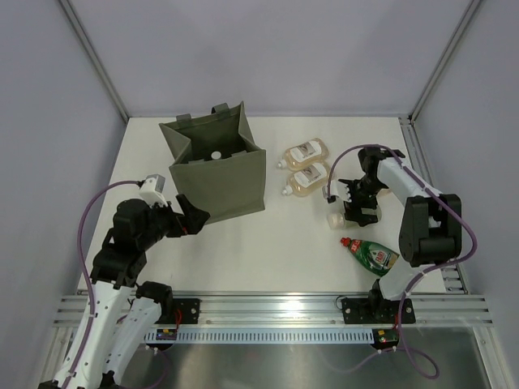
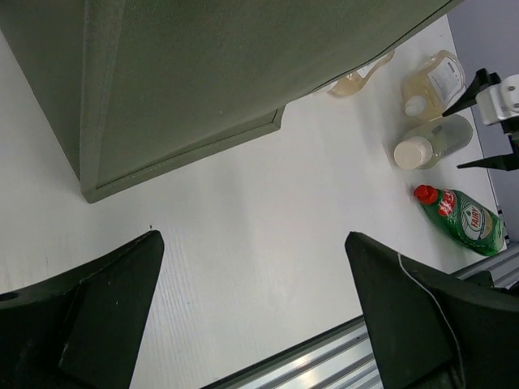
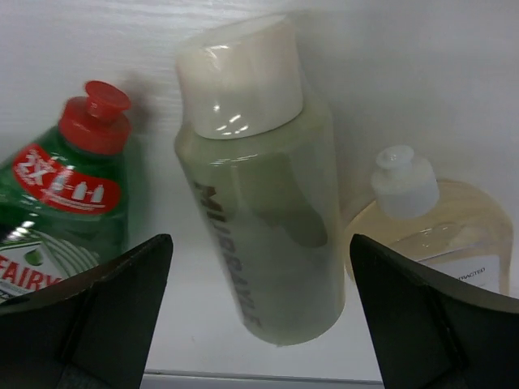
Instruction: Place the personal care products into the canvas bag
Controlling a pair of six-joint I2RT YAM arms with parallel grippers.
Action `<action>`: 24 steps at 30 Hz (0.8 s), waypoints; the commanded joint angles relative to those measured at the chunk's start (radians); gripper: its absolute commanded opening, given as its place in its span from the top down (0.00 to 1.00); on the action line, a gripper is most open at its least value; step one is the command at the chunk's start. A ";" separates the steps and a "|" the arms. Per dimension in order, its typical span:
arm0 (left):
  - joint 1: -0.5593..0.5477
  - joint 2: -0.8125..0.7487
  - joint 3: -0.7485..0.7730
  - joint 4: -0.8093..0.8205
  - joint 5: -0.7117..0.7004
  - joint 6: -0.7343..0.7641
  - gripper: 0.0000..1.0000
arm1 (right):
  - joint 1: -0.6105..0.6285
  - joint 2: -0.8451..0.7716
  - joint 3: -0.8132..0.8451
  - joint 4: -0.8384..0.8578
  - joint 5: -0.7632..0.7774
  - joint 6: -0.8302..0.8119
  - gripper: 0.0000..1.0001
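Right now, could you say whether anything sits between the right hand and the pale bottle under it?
Nothing visible does. The open right hand hangs over the pale bottle; the green Fairy bottle and an amber bottle lie beside it, not between.

— How do the two arms look?
— The left arm (image 1: 122, 247) and the right arm (image 1: 426, 223) are the same build: white tubular links joined by chunky black joint housings.
— And the cabling?
— A lilac cable (image 1: 87, 219) loops along the left arm, and a second lilac cable (image 1: 369, 147) curves by the right arm's wrist.
— What about the ends?
— The left gripper (image 2: 251, 239) has two matte black, wedge-shaped fingers (image 2: 105, 308), with a thin pale wire (image 2: 422, 284) lying across one. A white block (image 1: 154, 189) sits at its wrist. The right gripper (image 3: 259, 239) has the same black pair.
— And the bases?
— Each arm sits on a black mount (image 1: 182, 310), and the left one has a small red and yellow tag (image 1: 168, 333) beside it.
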 commanded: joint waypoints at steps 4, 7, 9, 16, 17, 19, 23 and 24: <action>0.003 -0.030 0.027 0.022 0.029 0.020 0.01 | -0.005 0.102 0.011 0.135 0.144 -0.082 0.02; 0.003 -0.056 0.025 0.025 0.049 0.004 0.01 | -0.005 0.142 0.004 0.146 0.163 -0.074 0.07; 0.003 -0.066 0.038 0.077 0.130 -0.010 0.01 | -0.005 0.160 -0.025 0.163 0.175 -0.070 0.10; 0.003 -0.026 0.127 0.247 0.258 -0.141 0.01 | -0.006 0.150 -0.093 0.193 0.103 -0.022 0.48; 0.003 -0.006 0.130 0.270 0.282 -0.157 0.01 | -0.005 0.144 -0.089 0.183 0.089 -0.002 0.62; 0.003 0.013 0.131 0.344 0.313 -0.208 0.01 | -0.006 0.125 -0.066 0.154 0.043 0.031 0.72; 0.003 0.072 0.174 0.385 0.357 -0.239 0.01 | -0.017 0.076 0.011 0.066 -0.081 0.111 0.95; 0.003 0.098 0.186 0.384 0.362 -0.236 0.01 | -0.023 0.055 0.029 0.042 -0.151 0.133 1.00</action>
